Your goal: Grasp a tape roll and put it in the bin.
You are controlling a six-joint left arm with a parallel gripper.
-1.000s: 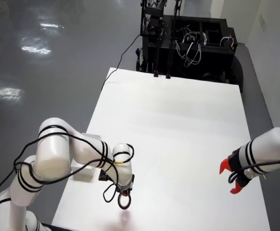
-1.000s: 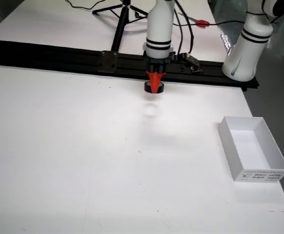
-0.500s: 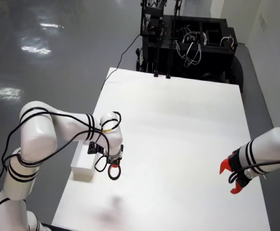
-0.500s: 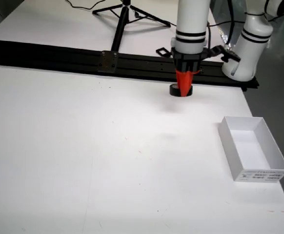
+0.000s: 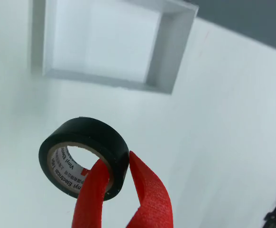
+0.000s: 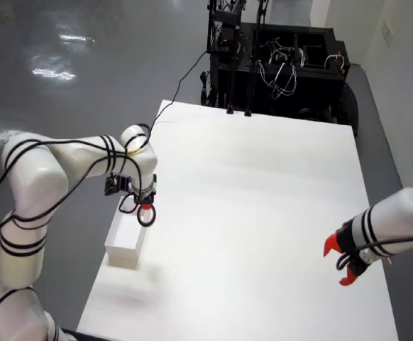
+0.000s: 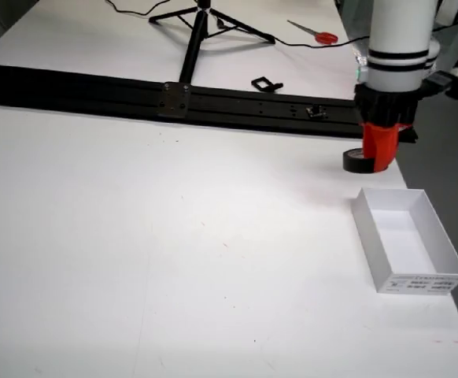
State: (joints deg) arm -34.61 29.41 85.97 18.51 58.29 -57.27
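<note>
The gripper (image 5: 116, 185) is pinching one tape roll (image 5: 83, 156) in the air, near the single bin (image 5: 114, 42).

The bin (image 5: 176, 47) is cropped at the frame's top.

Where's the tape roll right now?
In the side view the tape roll hangs pinched in the gripper at right, just beyond the white bin's far end, not yet over it.

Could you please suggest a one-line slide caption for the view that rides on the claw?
Red claw pinching a black tape roll by its wall, above the table near the open white bin.
</note>
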